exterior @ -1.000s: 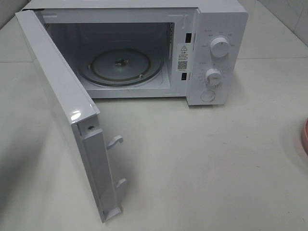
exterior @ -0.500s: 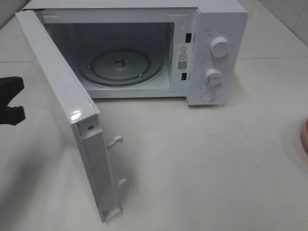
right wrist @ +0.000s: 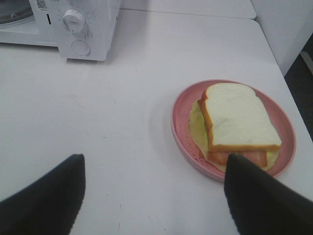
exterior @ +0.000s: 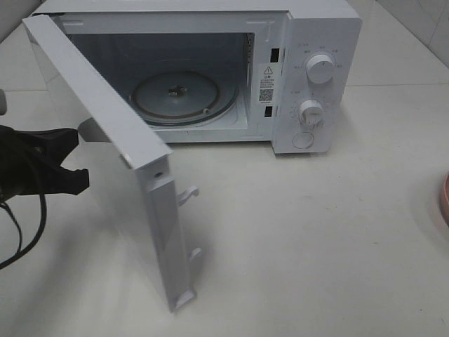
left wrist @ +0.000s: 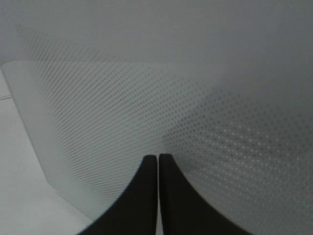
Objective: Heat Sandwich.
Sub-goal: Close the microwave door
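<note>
- The sandwich (right wrist: 239, 122) lies on a round pink dish (right wrist: 178, 125) on the white counter (right wrist: 122, 103). In the right wrist view it sits well apart from the microwave (right wrist: 78, 24).
- Its top is a slice of pale cream bread with a thin tan crust edge. Below it shows an orange-pink layer, and a yellow layer spreads out past the bread on the side toward the microwave.
- The sandwich is smaller than the dish, leaving a pink rim bare around most of it.
- In the exterior high view only a sliver of the pink dish (exterior: 445, 198) shows at the right edge; the sandwich itself is not seen there.
- The right pincer (right wrist: 154, 196) is spread wide with nothing between its dark fingers (right wrist: 46, 196), above the counter, close to the dish.
- The left pincer (left wrist: 158, 159) has its two dark fingertips (left wrist: 146, 169) pressed together, holding nothing, right against the dotted panel of the microwave door (left wrist: 161, 88).
- In the exterior high view the left pincer (exterior: 74, 156) sits at the outer face of the door (exterior: 123, 175), which stands partly open. The glass turntable (exterior: 184, 96) inside is bare.
</note>
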Robot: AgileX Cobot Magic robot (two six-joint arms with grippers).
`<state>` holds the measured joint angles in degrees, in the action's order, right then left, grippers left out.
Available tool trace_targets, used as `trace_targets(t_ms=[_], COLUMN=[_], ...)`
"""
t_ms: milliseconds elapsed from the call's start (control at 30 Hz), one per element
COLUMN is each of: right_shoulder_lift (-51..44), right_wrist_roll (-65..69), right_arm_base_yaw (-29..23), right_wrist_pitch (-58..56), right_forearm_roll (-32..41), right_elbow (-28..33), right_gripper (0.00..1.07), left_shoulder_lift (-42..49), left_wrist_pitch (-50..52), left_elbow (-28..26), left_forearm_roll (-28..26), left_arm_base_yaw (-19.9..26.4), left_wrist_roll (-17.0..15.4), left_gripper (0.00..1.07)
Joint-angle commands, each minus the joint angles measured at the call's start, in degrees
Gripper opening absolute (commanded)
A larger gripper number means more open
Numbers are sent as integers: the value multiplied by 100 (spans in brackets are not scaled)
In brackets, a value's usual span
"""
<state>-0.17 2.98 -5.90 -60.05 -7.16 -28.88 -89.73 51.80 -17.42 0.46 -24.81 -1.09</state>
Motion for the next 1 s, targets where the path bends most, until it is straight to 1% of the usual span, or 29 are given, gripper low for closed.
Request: trace_targets(t_ms=[33, 67, 133, 200, 267, 300, 367, 433, 467, 500, 567, 600, 633, 700, 800, 833, 967, 1000], right_shoulder_lift=[-149, -149, -149, -149, -149, -149, -149, -149, -149, -149, -149, -149, -149, -149, -149, -149, -149, -149], right_wrist_roll=[23, 23, 23, 23, 23, 23, 23, 23, 23, 23, 23, 23, 23, 23, 23, 23, 23, 23], right_arm_base_yaw=[23, 23, 23, 23, 23, 23, 23, 23, 23, 23, 23, 23, 23, 23, 23, 23, 23, 23], right_wrist_pitch=[52, 52, 52, 52, 52, 52, 52, 52, 52, 52, 52, 52, 52, 52, 52, 52, 52, 52], right_forearm_roll=[-23, -23, -23, -23, -23, -23, -23, -23, -23, -23, -23, -23, -23, -23, -23, -23, -23, -23], right_elbow=[17, 17, 17, 17, 17, 17, 17, 17, 17, 17, 17, 17, 17, 17, 17, 17, 17, 17], right_gripper=[76, 76, 76, 76, 76, 76, 76, 76, 76, 76, 76, 76, 76, 76, 76, 76, 76, 76], left_shoulder_lift=[-241, -241, -332, -470, -510, -567, -596, -642, -693, -693, -779, -871, -928, -974, -1226, -1226, -1541, -1541], left_wrist_pitch=[138, 138, 63, -69, -149, -435, -550, -751, -871, -871, -940, -1008, -1020, -1026, -1071, -1071, -1301, -1301], left_elbow=[-367, -367, -544, -837, -922, -1157, -1255, -1490, -1725, -1725, -1937, -2160, -2275, -2372, -2813, -2813, -3340, -3340], left_forearm_roll=[-46, -46, -138, -361, -453, -579, -602, -619, -619, -619, -665, -779, -859, -917, -1186, -1186, -1369, -1369], left_arm_base_yaw=[-350, -350, -487, -682, -733, -837, -877, -974, -1066, -1066, -1129, -1203, -1238, -1272, -1444, -1444, -1627, -1627], left_wrist_roll=[52, 52, 52, 201, 223, 269, 332, 453, 527, 527, 550, 550, 567, 596, 796, 796, 1026, 1026], left_gripper=[0, 0, 0, 0, 0, 0, 0, 0, 0, 0, 0, 0, 0, 0, 0, 0, 0, 0])
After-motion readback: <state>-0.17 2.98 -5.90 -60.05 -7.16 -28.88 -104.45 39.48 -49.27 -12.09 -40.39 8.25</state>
